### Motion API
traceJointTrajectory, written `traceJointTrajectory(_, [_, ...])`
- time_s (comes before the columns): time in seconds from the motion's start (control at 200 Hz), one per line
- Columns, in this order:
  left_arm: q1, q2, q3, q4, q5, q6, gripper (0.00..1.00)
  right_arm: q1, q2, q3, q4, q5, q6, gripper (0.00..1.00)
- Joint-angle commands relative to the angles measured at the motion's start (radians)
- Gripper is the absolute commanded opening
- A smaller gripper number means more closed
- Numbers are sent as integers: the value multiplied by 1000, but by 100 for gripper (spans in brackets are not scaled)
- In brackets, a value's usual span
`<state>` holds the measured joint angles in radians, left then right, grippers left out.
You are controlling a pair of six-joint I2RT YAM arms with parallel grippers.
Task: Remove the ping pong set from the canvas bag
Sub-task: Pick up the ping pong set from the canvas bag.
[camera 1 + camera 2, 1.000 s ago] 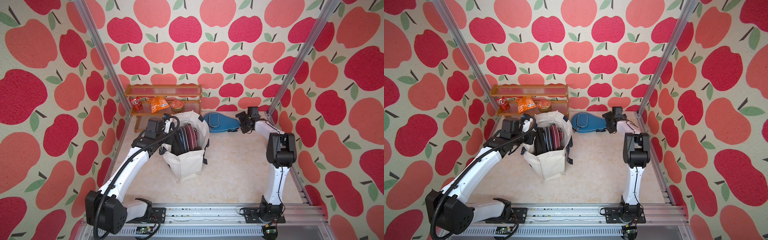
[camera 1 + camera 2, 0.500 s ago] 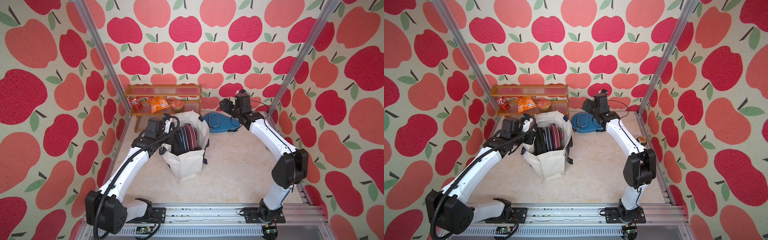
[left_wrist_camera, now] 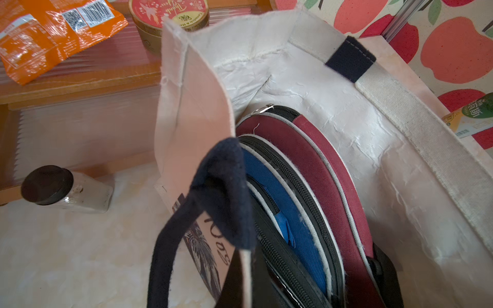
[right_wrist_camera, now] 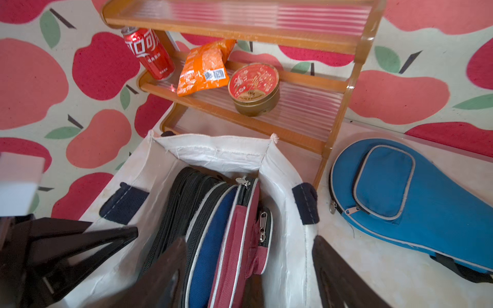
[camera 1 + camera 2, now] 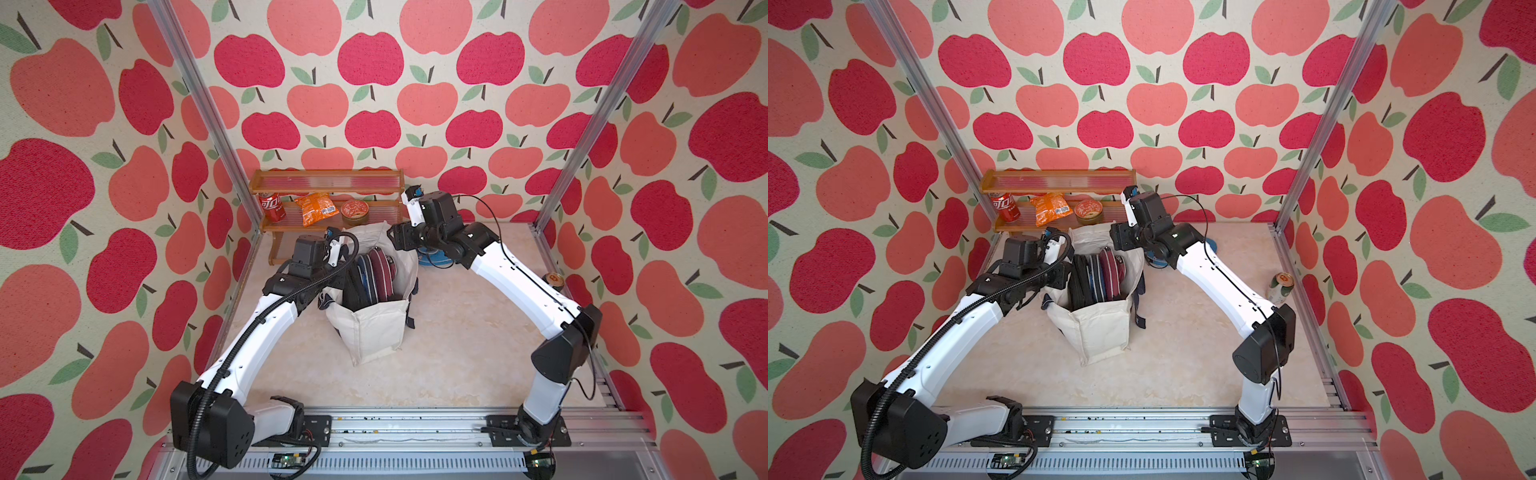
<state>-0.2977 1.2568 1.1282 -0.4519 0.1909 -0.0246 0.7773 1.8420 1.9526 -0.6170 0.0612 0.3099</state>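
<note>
The white canvas bag (image 5: 374, 328) (image 5: 1100, 328) stands open mid-table. Upright inside it sit zipped ping pong set cases: black (image 4: 181, 202), blue (image 4: 210, 240) and maroon (image 4: 234, 240), also seen in the left wrist view (image 3: 314, 160). My left gripper (image 3: 245, 288) (image 5: 332, 286) is shut on the bag's left rim beside its navy handle (image 3: 224, 192). Above the bag's far right rim, my right gripper (image 4: 248, 269) (image 5: 397, 241) (image 5: 1117, 241) is open. One finger (image 4: 165, 266) is over the black case; the other stands outside the bag wall.
A blue case (image 4: 400, 202) (image 5: 432, 259) lies on the table to the right of the bag, toward the back. The wooden shelf (image 5: 328, 224) at the back holds a red can (image 5: 272, 208), an orange packet (image 5: 316, 208) and a round tin (image 5: 354, 210). A green can (image 5: 1281, 286) stands at the right edge. A small black-capped bottle (image 3: 66, 189) lies under the shelf.
My right arm has swung from the blue case at the back right over to the bag's rim, its jaws narrowing a little. The left arm and the bag have not moved.
</note>
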Motion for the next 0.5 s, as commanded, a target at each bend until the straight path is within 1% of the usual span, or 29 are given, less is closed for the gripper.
traceJointTrajectory(0.0, [5, -1, 13, 40, 18, 18, 0, 20, 73, 75, -144, -60, -32, 76])
traceJointTrajectory(0.12, [6, -1, 13, 39, 17, 18, 0, 27, 134, 127, -186, -98, -33, 76])
traceJointTrajectory(0.3, [8, -2, 13, 40, 16, 20, 0, 31, 227, 209, -266, -111, -41, 75])
traceJointTrajectory(0.495, [7, -4, 12, 40, 13, 23, 0, 31, 286, 232, -286, -84, -37, 69])
